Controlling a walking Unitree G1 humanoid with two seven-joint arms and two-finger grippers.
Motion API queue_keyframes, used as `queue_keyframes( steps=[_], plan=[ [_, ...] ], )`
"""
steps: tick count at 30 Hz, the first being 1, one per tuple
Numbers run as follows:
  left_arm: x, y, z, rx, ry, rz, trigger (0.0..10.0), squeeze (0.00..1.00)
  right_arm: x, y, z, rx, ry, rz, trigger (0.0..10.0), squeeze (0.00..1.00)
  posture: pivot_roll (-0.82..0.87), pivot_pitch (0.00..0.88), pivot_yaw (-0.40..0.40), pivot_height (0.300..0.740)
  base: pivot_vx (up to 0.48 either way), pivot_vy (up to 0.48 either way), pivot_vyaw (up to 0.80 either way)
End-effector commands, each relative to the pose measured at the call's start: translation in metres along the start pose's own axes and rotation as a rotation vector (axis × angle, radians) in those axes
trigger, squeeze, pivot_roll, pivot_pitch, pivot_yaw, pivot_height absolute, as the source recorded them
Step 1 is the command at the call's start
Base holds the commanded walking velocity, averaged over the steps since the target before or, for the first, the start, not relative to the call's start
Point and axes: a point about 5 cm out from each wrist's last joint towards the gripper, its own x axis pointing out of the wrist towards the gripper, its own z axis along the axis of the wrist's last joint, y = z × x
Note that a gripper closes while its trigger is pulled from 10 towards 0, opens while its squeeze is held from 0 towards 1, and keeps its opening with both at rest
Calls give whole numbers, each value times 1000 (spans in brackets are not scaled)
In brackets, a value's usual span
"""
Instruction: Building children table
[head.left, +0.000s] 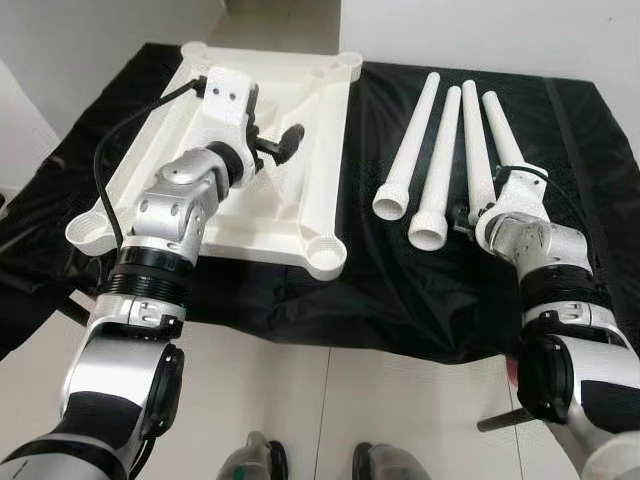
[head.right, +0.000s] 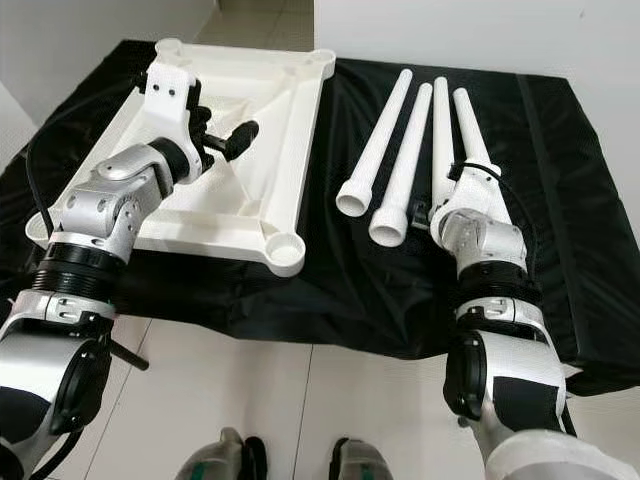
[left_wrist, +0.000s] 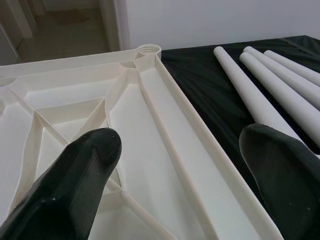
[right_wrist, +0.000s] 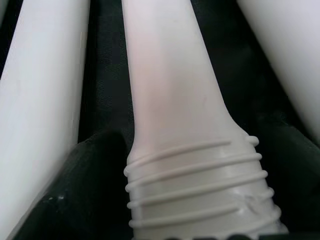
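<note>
Tabletop (head.left: 262, 150), white plastic and flipped underside up, is your landmark: you see its ribs and the round threaded sockets at its corners. It lies on a black cloth (head.left: 420, 290) spread over a low surface, with a pale tiled floor (head.left: 330, 400) on the robot's side of it and light walls beyond its far edge. In the left wrist view a doorway opens past the tabletop's far corner socket (left_wrist: 148, 49).

Your left gripper (head.left: 272, 140) hovers over the middle of the tabletop with its two black fingers (left_wrist: 75, 185) spread wide; between them you look down on the long side rib and the diagonal ribs, and nothing is held.

To the right of the tabletop, four white legs lie side by side on the cloth, wide ends toward the robot. The leg nearest the tabletop (head.left: 408, 150) and the second leg (head.left: 438, 175) lie free, their open ends facing you. The third leg (head.left: 474, 140) and the fourth leg (head.left: 500, 130) run under your right gripper (head.left: 480, 215), which sits at their near ends. In the right wrist view one leg's threaded end (right_wrist: 200, 190) lies right between the fingers, with a black finger beside it, but you cannot tell whether the jaws are pressed on it or loose.

The neighbouring legs crowd close on both sides of that threaded end.
</note>
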Motion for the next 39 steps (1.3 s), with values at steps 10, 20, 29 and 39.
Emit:
queue_keyframes(
  steps=[10, 20, 29, 39],
  plan=[
    [1, 1, 1, 28, -1, 1, 10000, 0, 9, 3, -57, -10, 210, 17, 0, 0, -38, 113, 78, 740, 0, 0, 0],
    [2, 3, 3, 39, -3, 9, 10000, 0, 6, 8, -33, 0, 56, 42, 0, 0, -32, 118, 83, 740, 0, 0, 0],
    [3, 9, 10, 39, -21, 29, 10000, 0, -6, 13, 6, 19, -262, 70, 3608, 0, -24, 111, 80, 740, 0, 0, 0],
    [5, 13, 18, 14, -67, 25, 10000, 0, -27, 19, 38, 64, -585, 189, 10000, 0, -18, 73, 69, 740, 0, 0, 0]
  ],
)
